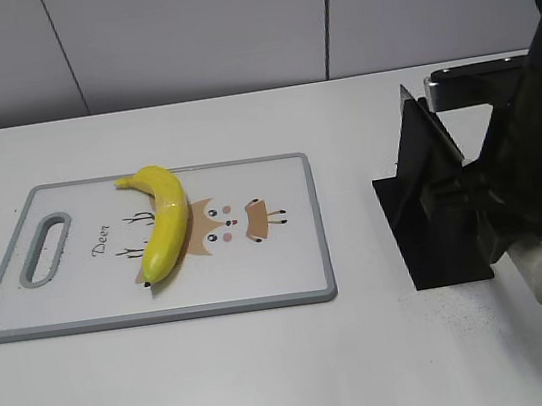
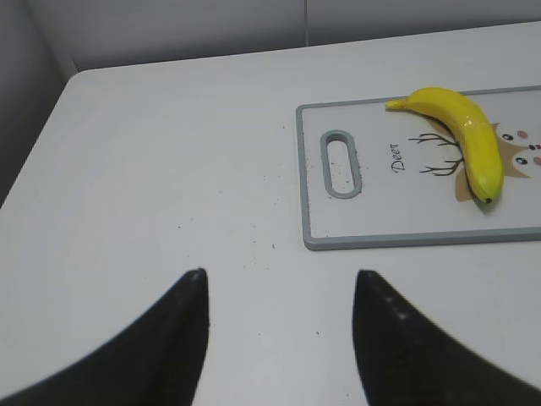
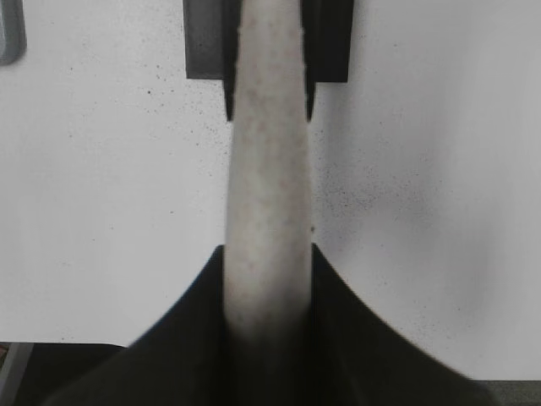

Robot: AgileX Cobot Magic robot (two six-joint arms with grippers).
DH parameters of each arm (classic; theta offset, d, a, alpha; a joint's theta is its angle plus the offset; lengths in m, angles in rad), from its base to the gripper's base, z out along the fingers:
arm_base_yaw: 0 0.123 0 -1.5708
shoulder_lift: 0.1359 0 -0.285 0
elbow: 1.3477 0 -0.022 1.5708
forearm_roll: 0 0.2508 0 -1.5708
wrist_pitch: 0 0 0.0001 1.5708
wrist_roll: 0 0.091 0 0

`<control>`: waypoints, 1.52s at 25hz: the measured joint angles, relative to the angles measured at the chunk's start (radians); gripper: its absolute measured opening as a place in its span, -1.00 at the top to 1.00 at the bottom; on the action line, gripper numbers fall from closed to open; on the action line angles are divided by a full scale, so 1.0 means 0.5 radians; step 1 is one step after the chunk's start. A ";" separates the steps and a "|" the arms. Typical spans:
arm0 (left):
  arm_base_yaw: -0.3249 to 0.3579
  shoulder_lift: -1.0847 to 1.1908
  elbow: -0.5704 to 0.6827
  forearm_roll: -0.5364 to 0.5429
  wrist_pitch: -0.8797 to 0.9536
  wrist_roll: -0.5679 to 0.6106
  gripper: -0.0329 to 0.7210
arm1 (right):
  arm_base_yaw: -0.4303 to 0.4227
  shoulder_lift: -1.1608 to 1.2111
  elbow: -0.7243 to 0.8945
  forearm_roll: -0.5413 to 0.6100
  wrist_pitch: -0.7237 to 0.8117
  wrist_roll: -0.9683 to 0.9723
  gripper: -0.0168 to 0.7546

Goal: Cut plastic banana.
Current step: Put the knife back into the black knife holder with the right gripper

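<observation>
The plastic banana (image 1: 164,221) is glossy yellow, whole and curved. It lies across the middle of the white, grey-rimmed cutting board (image 1: 299,260), over the deer print. It also shows in the left wrist view (image 2: 470,138) at the upper right. My left gripper (image 2: 279,275) is open and empty over bare table, left of the board's handle slot (image 2: 341,162). My right gripper (image 3: 266,249) is shut on a pale knife handle (image 3: 269,152), whose far end meets the black knife stand (image 1: 432,211). The blade is hidden. In the exterior view the handle's end (image 1: 539,274) sticks out below the right gripper (image 1: 502,226).
The white table (image 1: 275,374) carries the board at the left and the black stand at the right. A grey panelled wall (image 1: 226,27) runs behind. The table's rounded far-left corner (image 2: 76,76) shows in the left wrist view.
</observation>
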 joint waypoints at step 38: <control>0.000 0.000 0.000 0.000 0.000 0.000 -0.30 | 0.000 -0.164 -0.406 -0.059 0.348 -0.223 -0.69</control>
